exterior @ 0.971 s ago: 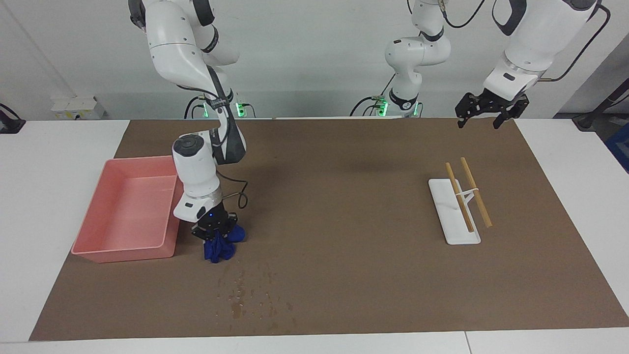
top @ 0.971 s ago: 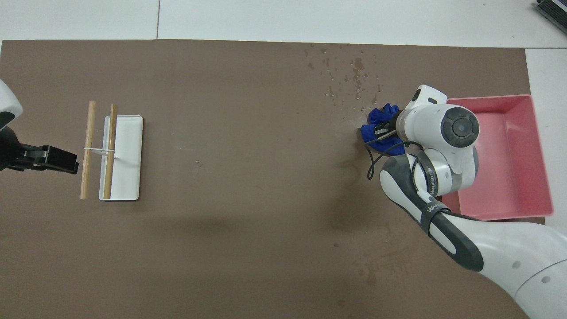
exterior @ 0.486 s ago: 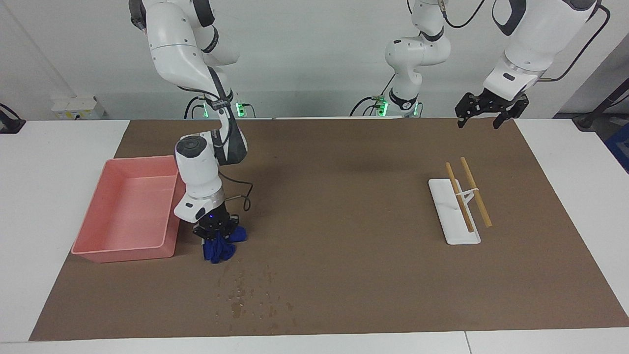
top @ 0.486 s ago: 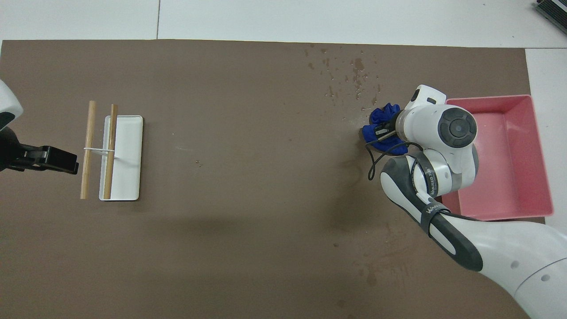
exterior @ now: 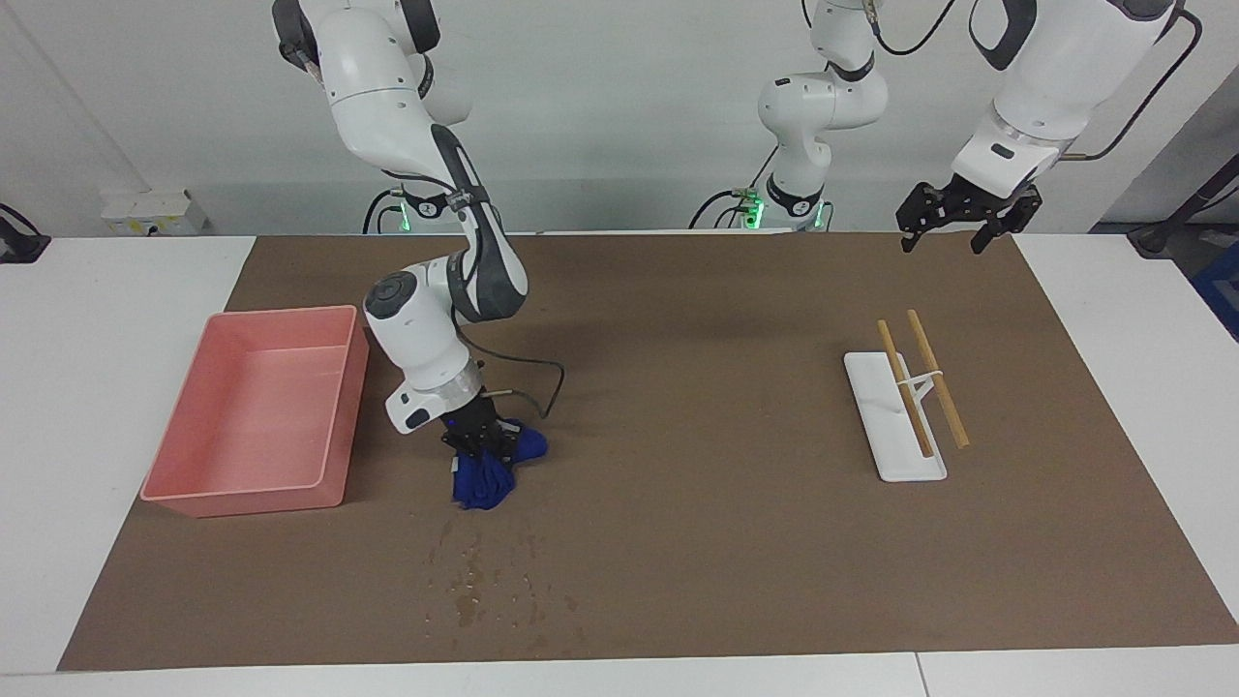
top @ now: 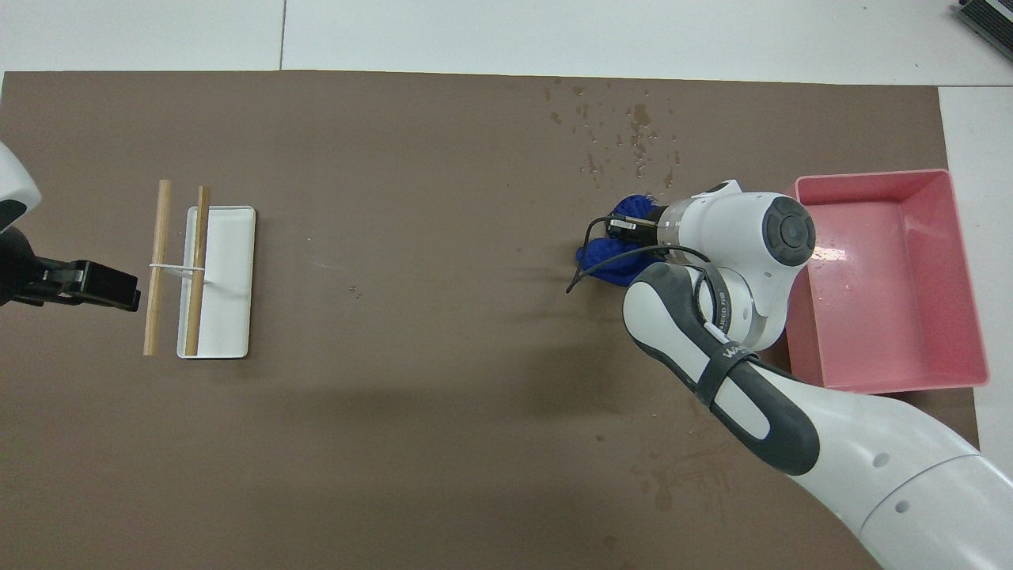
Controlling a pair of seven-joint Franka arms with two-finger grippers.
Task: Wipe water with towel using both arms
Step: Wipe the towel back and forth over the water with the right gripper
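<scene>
A brown mat point(exterior: 678, 387) covers the white desk point(exterior: 116, 290); water point(exterior: 494, 581) speckles it; the right hand point(exterior: 481, 447) clamps a blue towel point(exterior: 484, 479); the left hand point(exterior: 953, 218) waits, fingers apart.

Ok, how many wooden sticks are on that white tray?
2. One wooden stick lies along the white tray; the other wooden stick lies beside it, off the tray's edge toward the left arm's end. None look hidden.

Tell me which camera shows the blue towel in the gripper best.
The facing view: the blue towel hangs bunched below the right gripper, its lower end at the brown mat, nearer the robots than the water. In the overhead view the wrist covers much of the towel; only folds show.
</scene>
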